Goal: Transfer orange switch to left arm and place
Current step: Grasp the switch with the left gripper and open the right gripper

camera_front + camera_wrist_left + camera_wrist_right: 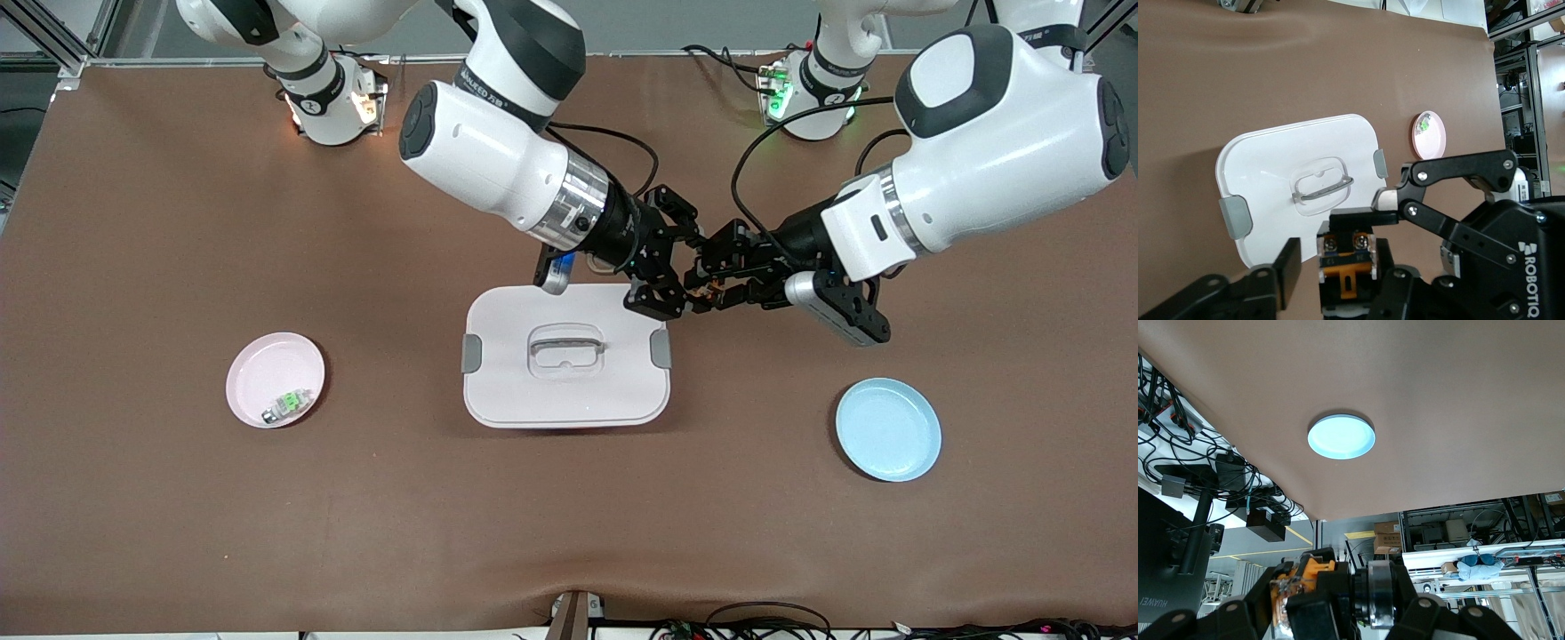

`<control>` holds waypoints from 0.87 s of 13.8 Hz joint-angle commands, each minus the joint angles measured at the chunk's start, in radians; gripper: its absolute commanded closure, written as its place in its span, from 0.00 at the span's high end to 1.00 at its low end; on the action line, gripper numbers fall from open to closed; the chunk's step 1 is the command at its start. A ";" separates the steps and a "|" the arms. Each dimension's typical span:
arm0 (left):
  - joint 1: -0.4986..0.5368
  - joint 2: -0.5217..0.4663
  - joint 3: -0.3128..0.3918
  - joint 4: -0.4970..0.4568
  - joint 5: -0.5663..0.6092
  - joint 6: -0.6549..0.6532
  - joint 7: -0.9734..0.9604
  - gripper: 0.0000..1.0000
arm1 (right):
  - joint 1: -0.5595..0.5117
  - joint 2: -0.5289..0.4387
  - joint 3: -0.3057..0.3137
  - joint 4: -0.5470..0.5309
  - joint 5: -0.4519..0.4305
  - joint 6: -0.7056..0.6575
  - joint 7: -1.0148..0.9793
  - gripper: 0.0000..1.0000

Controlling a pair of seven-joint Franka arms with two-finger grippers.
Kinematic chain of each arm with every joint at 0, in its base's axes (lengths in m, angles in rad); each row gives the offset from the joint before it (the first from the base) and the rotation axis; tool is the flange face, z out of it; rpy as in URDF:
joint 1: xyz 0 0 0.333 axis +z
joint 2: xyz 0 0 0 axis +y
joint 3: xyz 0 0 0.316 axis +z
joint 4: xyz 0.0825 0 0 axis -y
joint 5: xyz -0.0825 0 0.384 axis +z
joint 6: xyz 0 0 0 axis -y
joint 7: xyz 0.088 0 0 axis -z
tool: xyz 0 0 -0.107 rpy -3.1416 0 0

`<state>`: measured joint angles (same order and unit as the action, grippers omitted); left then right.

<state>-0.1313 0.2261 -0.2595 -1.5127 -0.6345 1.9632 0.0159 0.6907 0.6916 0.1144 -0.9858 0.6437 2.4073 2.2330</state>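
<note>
Orange switch is up in the air, over the corner of the box that faces the arm bases and the left arm's end of the counter. It sits between my two grippers, which meet tip to tip there.

Right gripper: fingers pinching the orange switch; the left wrist view shows its black fingers clamped on the part's body.

Left gripper: fingers drawn in around the same switch from the opposite direction; orange end visible between them. Whether they press on it already, I cannot tell.

Box: white, lid on, grey latches on its two short sides, grey handle recessed in the lid. Stands at the counter's middle.

Pink plate: toward the right arm's end of the counter, with a small green and silver switch lying in it near the rim closest to the front camera.

Blue plate: toward the left arm's end, slightly nearer the front edge than the box.
</note>
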 commanded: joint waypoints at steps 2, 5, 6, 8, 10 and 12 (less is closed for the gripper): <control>-0.005 -0.005 -0.001 0.005 -0.001 -0.003 -0.010 0.00 | 0.013 0.028 -0.009 0.045 0.011 0.030 0.023 0.00; 0.004 -0.007 0.000 0.006 0.001 -0.003 -0.010 0.00 | 0.013 0.028 -0.009 0.044 0.011 0.030 0.040 0.00; 0.007 -0.005 0.002 0.008 0.010 -0.003 -0.010 0.00 | 0.013 0.028 -0.009 0.044 0.011 0.035 0.040 0.51; 0.010 -0.007 0.011 0.009 0.051 -0.003 -0.007 0.00 | 0.013 0.029 -0.012 0.044 0.010 0.049 0.037 1.00; 0.018 -0.011 0.019 0.011 0.107 -0.003 -0.007 0.00 | 0.009 0.029 -0.016 0.044 -0.001 0.033 0.004 1.00; 0.054 -0.011 0.029 0.011 0.145 -0.023 -0.001 0.00 | -0.026 0.025 -0.009 0.044 0.002 -0.069 -0.100 1.00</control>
<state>-0.1063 0.2256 -0.2362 -1.5067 -0.5283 1.9647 0.0023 0.6905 0.6964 0.1033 -0.9844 0.6426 2.4219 2.2016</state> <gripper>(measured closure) 0.656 0.000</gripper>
